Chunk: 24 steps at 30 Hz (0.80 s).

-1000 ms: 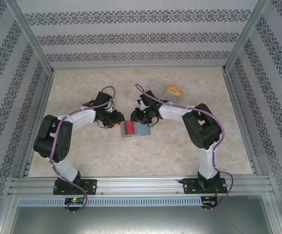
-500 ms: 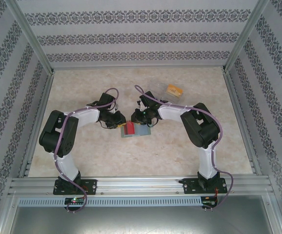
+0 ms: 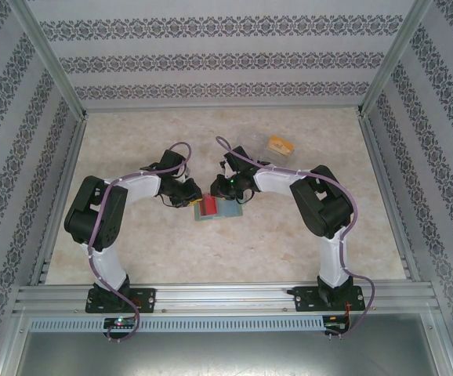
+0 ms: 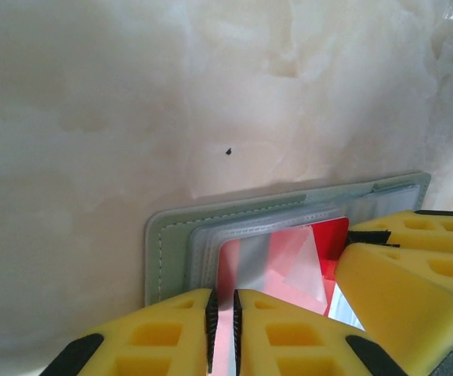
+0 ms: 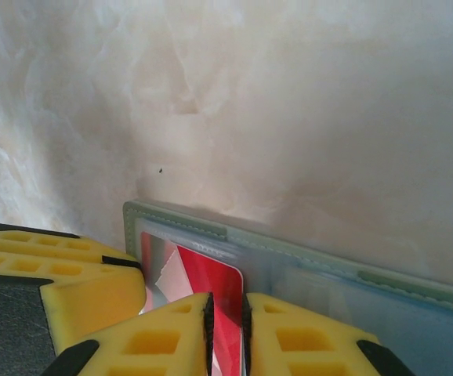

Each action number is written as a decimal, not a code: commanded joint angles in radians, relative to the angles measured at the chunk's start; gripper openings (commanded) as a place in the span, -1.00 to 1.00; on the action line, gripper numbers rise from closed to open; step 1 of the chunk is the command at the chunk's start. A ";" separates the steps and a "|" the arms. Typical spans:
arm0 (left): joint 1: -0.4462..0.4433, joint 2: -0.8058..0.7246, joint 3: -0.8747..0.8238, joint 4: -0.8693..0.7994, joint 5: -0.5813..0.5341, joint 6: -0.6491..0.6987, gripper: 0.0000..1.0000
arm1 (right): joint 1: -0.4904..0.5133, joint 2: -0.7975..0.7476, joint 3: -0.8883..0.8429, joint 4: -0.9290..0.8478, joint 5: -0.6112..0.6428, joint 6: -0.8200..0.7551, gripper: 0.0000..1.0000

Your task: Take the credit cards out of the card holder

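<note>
Marbled beige tabletop (image 3: 234, 251), matte, with one dark speck (image 4: 230, 150) on it. Walls (image 3: 211, 59) at 9, 12 and 3 o'clock have pale wallpaper with dark ornamental bands. Aluminium posts (image 3: 50, 63) rise from the 10 and 2 o'clock corners. A slotted aluminium rail (image 3: 226, 298) runs along 6 o'clock, with a grey panel (image 3: 226, 352) below it. Light is even, shadows soft.

Glossy red card (image 4: 283, 249), matt stitched wallet (image 4: 166, 243), marbled tabletop (image 4: 132, 102)
</note>
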 commanded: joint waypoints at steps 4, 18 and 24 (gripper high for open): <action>-0.012 0.031 -0.020 -0.020 -0.033 0.006 -0.65 | 0.001 0.003 -0.011 0.059 -0.049 -0.011 -0.68; -0.012 0.010 0.014 -0.064 -0.045 0.045 -0.61 | -0.012 -0.053 -0.060 0.057 0.038 -0.032 -0.93; -0.012 -0.040 0.036 -0.091 -0.051 0.078 -0.57 | -0.028 -0.070 -0.090 0.067 0.050 -0.037 -0.96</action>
